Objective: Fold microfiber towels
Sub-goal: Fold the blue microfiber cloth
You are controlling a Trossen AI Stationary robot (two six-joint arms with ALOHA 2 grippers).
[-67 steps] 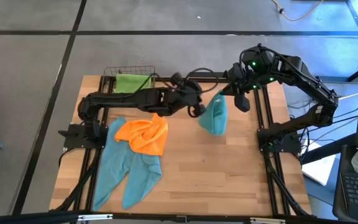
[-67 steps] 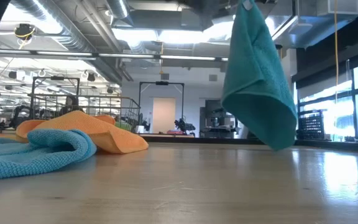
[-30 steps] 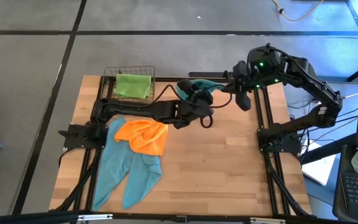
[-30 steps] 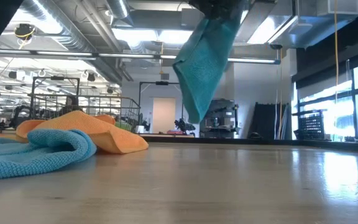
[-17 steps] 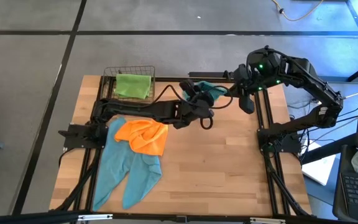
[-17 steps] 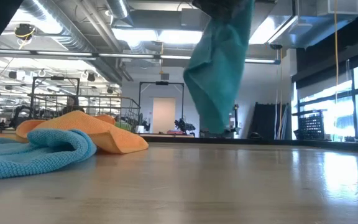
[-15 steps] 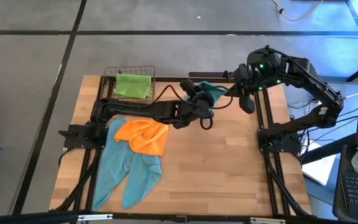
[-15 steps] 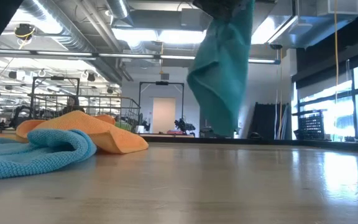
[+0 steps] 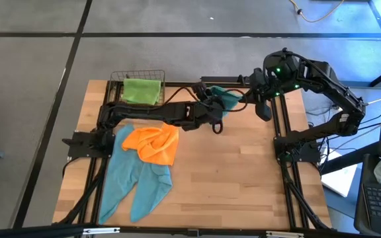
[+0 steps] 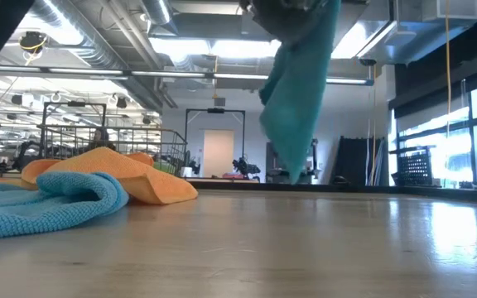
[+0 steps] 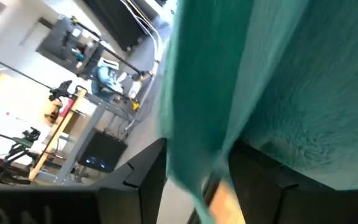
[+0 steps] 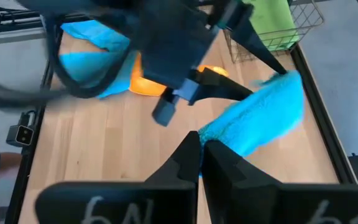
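Both claws meet over the far middle of the wooden worktop (image 9: 230, 172) in the high view: the right claw (image 9: 243, 98) grips an end of a teal towel (image 9: 225, 96) held up off the wood between them, and the left claw is part open beside the cloth. A lime green towel (image 9: 142, 90) lies in a wire basket (image 9: 116, 80) at the far left corner. Nearer, an orange towel (image 9: 154, 144) sits crumpled on top of light blue towels (image 9: 134, 182) spread along the left side, well apart from the held cloth.

From the low view, the teal towel (image 10: 299, 91) hangs limp from the top of the picture with its lower edge clear of the worktop (image 10: 305, 248). The orange towel (image 10: 114, 175) and a roll of light blue towel (image 10: 48, 203) rest at the left, with the wire basket (image 10: 98, 145) behind them.

Through the left wrist view, teal towel (image 11: 278, 81) fills most of the picture, draped close in front of the camera; the left claw itself is part open.

Seen from the right wrist view, the right claw (image 12: 199, 152) is clenched on a corner of the teal towel (image 12: 260, 121), its fingertips pressed together. The left arm (image 12: 166, 43) reaches in above the cloth, and the orange towel (image 12: 148, 78), light blue towels (image 12: 86, 34) and lime green towel (image 12: 272, 22) lie beyond.
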